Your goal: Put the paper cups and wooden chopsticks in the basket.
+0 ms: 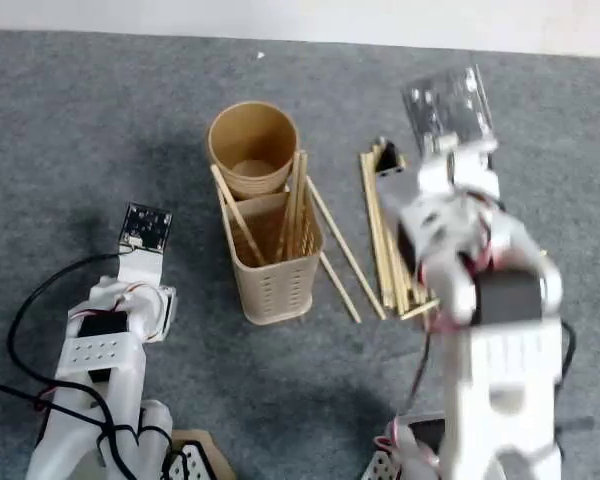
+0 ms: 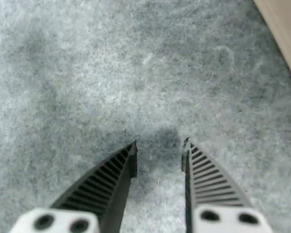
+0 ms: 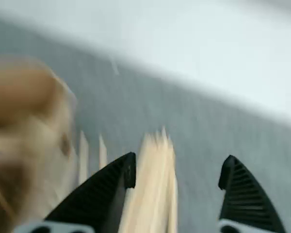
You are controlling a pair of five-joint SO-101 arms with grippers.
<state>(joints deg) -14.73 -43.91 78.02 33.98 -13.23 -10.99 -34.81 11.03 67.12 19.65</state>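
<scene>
A tan slatted basket stands mid-table with several wooden chopsticks upright in it. A brown paper cup sits at its far end, blurred in the right wrist view. A bundle of chopsticks lies on the grey mat to the basket's right. Two loose chopsticks lie slanted between bundle and basket. My right gripper hangs open over the bundle, with one finger beside the sticks. My left gripper is open over bare mat, left of the basket.
Grey felt mat covers the table, with a pale wall strip along the far edge. A beige edge crosses a corner of the left wrist view. Black cables loop by the left arm's base.
</scene>
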